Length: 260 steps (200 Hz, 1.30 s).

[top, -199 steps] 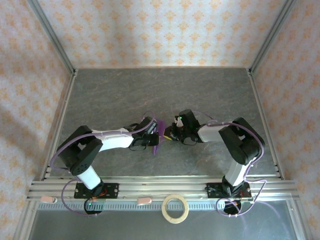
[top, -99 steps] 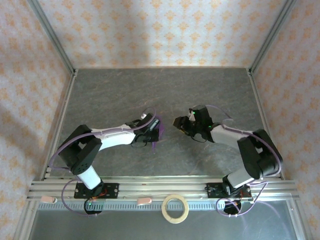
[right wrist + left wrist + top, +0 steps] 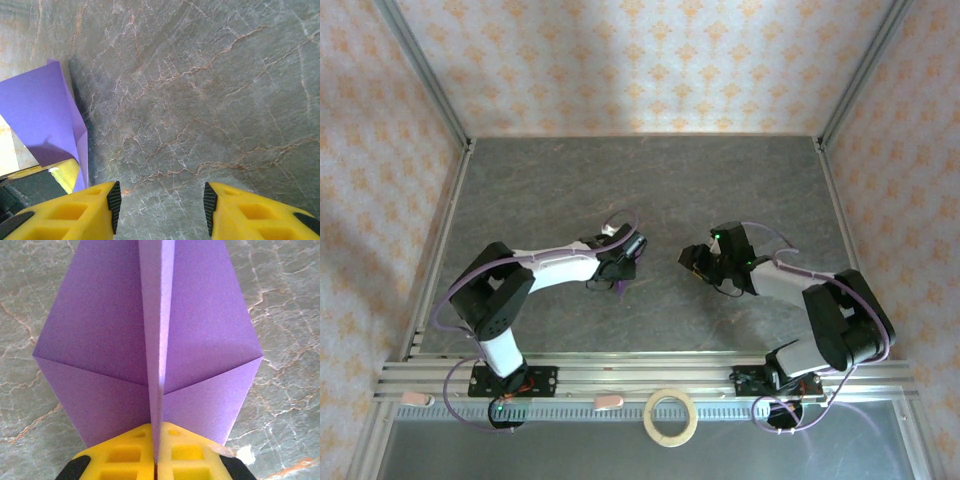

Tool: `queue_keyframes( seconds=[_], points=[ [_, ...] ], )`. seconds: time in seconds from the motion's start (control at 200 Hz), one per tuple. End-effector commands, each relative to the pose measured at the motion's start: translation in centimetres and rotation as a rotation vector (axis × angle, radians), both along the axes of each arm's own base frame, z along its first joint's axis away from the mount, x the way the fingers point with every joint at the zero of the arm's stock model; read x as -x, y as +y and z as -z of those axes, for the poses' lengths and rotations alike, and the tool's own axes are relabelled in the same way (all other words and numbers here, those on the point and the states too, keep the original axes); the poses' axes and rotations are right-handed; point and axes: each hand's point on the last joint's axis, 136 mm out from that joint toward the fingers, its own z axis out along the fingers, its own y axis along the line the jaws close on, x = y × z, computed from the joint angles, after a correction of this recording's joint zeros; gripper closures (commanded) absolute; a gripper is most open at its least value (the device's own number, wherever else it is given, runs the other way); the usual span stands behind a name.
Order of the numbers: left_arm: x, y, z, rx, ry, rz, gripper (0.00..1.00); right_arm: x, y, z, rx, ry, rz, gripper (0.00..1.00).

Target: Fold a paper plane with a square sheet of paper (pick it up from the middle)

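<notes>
Paper plane (image 3: 100, 340) is held by the left gripper (image 3: 156, 437) — yellow fingers (image 3: 120, 455) pinched together on the centre crease at the near end, with the folded keel standing up between them. Left wrist view: purple wings spread out on either side of the crease. They are widest a little ahead of the fingers and taper toward the top of the frame. A diagonal fold line crosses each wing. Marbled grey table (image 3: 285, 315) lies behind it; can't tell from this view whether the paper touches the surface.

Top view: left arm reaches in toward the middle of the table. A sliver of the purple paper plane (image 3: 623, 284) shows just under the left gripper (image 3: 625, 262). Right gripper (image 3: 692, 260) sits just to its right, facing it and apart from it, with a strip of bare table (image 3: 658, 265) between the two.

Right wrist view: right gripper (image 3: 162, 200) has its jaws parted, and bare table shows through the gap. Paper plane (image 3: 42, 120) is off at the left of the frame, clear of the right fingers (image 3: 75, 210). A bit of the left gripper's yellow finger (image 3: 65, 175) sits under the paper's lower edge.

Tan tape ring (image 3: 672, 416) lies on the near side of the aluminium rail (image 3: 640, 378), between the two arm bases — well apart from the paper.
</notes>
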Motion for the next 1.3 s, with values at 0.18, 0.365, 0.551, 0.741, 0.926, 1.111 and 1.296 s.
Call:
queue_keyframes(
  seconds=[0.18,0.365,0.551,0.741,0.926,1.111,1.296],
  points=[
    [0.7,0.9,1.1,-0.064,0.030,-0.008,0.87,-0.3,0.0,-0.4,-0.004,-0.022,0.001,0.50],
    [1.2,1.4,1.8,-0.075,0.042,-0.011,0.83,-0.4,0.1,-0.3,-0.006,-0.018,0.001,0.50],
    [1.9,2.4,2.7,-0.107,0.057,-0.017,0.75,-0.7,0.2,-0.6,-0.011,-0.023,0.003,0.50],
    [2.7,3.3,3.3,-0.139,0.060,-0.029,0.59,-1.2,-0.2,-1.3,0.014,-0.053,0.015,0.50],
    [2.7,2.7,2.8,-0.144,0.044,-0.034,0.57,-1.7,-1.1,-2.2,0.068,-0.092,0.042,0.49],
    [1.2,0.8,-0.8,-0.059,-0.029,-0.057,0.53,-2.5,-2.3,-3.8,0.134,-0.169,0.073,0.48],
    [0.0,0.0,-5.3,0.038,-0.131,-0.097,0.48,-4.0,-7.8,-6.6,0.392,-0.300,0.236,0.37]
  ],
)
